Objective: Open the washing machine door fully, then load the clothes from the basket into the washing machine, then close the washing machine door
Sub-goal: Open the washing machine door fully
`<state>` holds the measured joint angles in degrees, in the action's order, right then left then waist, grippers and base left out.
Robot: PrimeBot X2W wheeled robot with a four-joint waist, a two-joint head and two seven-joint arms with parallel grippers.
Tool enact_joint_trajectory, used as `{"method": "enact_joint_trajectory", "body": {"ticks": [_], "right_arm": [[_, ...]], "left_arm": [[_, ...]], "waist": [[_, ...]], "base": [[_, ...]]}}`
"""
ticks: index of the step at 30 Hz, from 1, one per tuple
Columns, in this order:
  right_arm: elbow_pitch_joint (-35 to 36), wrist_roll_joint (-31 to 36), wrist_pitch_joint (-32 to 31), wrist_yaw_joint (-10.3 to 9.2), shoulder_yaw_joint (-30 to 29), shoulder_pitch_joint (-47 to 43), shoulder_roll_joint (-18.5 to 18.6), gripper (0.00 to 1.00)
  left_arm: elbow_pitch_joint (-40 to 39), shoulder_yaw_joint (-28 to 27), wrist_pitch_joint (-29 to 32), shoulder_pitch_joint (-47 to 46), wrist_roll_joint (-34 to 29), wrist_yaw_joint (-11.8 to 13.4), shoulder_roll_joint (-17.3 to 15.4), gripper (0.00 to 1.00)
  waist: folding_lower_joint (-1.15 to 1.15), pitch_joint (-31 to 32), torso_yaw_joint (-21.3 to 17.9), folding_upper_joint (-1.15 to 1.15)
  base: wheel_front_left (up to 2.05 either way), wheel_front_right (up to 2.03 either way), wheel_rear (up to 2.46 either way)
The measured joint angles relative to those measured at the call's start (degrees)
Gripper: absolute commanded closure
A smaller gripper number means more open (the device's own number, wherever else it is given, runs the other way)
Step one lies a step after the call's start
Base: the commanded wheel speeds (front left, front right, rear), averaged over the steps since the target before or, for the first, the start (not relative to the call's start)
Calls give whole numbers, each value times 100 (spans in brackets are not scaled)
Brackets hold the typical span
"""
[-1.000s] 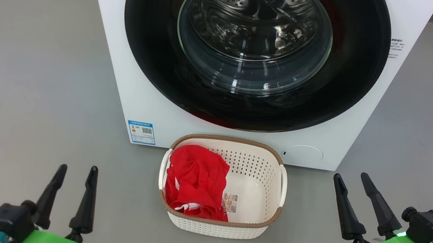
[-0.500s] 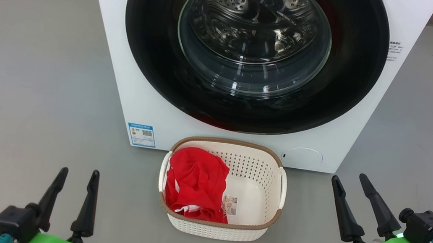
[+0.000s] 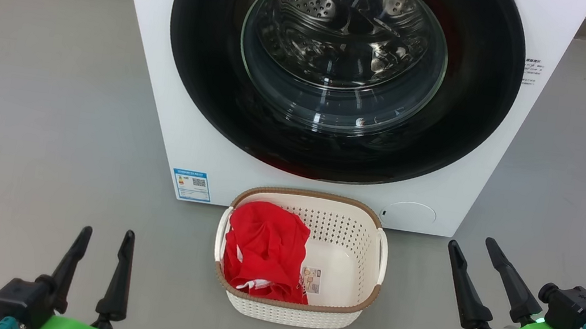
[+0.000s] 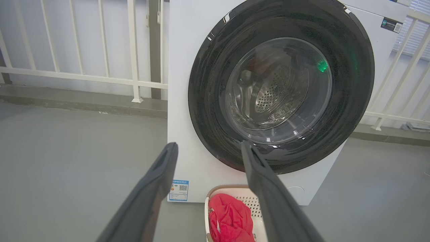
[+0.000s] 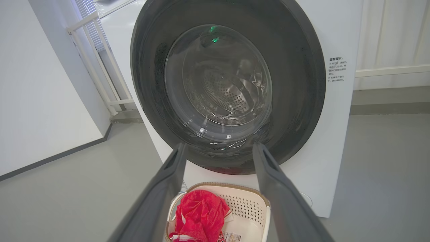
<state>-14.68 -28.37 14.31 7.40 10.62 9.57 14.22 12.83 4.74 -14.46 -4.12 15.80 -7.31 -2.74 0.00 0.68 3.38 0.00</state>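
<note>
The white washing machine stands ahead with its glossy black round door flush against the front, steel drum showing through the glass. On the floor just before it sits the cream basket. Red clothes lie in its left half. My left gripper hovers open at lower left, clear of the basket. At lower right my right gripper is open too, holding nothing.
Grey floor stretches on both sides of the machine. A white railing runs behind at the left, and a white wall stands on that side. A blue energy sticker marks the machine's lower left.
The whole head picture has slid slightly downward, so the camera moved. Both grippers stay open and in place relative to the basket.
</note>
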Motion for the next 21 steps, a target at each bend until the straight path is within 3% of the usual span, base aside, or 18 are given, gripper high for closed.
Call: {"method": "enact_joint_trajectory", "body": {"ticks": [21], "right_arm": [[-56,0,0,0,20,-1,27,0]], "left_arm": [[34,-57,0,0,-12,0,10,0]], "waist": [[0,0,-11,0]], "base": [[0,0,0]]}}
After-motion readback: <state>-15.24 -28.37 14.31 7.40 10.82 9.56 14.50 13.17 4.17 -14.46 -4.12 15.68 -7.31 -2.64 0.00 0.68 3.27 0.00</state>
